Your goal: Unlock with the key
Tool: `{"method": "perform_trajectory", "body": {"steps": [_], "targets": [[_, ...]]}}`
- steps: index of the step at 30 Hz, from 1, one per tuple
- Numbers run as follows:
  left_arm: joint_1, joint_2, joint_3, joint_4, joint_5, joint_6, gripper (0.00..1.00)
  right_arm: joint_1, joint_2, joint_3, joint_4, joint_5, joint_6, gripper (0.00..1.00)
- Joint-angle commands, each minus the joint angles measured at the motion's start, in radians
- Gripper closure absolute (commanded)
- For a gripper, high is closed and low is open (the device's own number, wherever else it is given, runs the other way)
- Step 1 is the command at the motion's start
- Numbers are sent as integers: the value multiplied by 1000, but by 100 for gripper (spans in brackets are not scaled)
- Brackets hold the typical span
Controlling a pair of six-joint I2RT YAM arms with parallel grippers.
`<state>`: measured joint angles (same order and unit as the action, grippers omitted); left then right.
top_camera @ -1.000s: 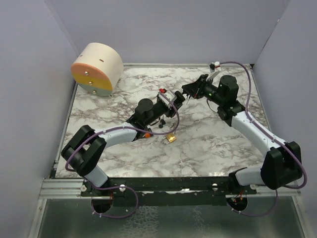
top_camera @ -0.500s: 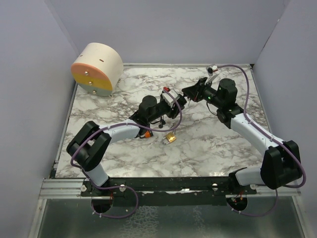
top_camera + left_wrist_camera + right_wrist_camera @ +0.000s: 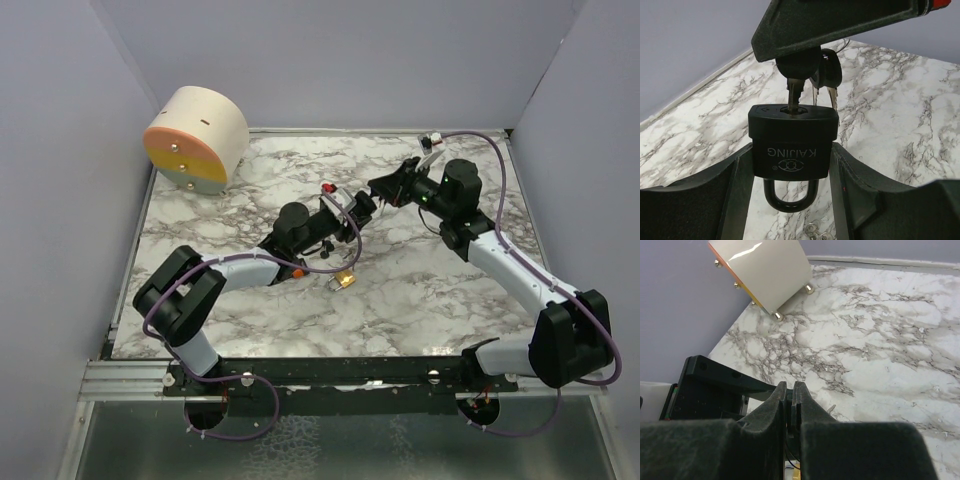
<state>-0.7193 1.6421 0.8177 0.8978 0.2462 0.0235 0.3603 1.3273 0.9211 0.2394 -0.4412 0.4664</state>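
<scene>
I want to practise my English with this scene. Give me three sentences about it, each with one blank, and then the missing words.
1. The left gripper holds a black padlock with the brand name ___ printed on it.
2. The right gripper is shut on a ___ that is pushed into the padlock's keyhole.
3. The round cream and orange box stands at the far ___ corner of the marble table.
Missing words: KAIJING; key; left.

You work in a lab test cell: a marble-patterned desk (image 3: 420, 290) boxed in by plain lavender walls (image 3: 350, 60), two cabled robot arms (image 3: 240, 268) bolted at its near edge.
</scene>
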Motion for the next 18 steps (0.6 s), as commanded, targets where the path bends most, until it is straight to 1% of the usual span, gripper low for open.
{"method": "perform_trajectory", "body": {"steps": [1, 4, 10, 18], "targets": [[4, -126, 28, 435, -6, -33, 100, 39, 23, -18, -194, -70, 24, 99], [4, -137, 14, 466, -19, -36, 100, 39, 35, -25, -195, -82, 21, 99], [3, -136, 39, 472, -2, -38, 100, 39, 62, -39, -188, -121, -1, 99], [3, -105, 86, 481, 58, -35, 100, 39, 112, -17, -225, -153, -16, 99]]}}
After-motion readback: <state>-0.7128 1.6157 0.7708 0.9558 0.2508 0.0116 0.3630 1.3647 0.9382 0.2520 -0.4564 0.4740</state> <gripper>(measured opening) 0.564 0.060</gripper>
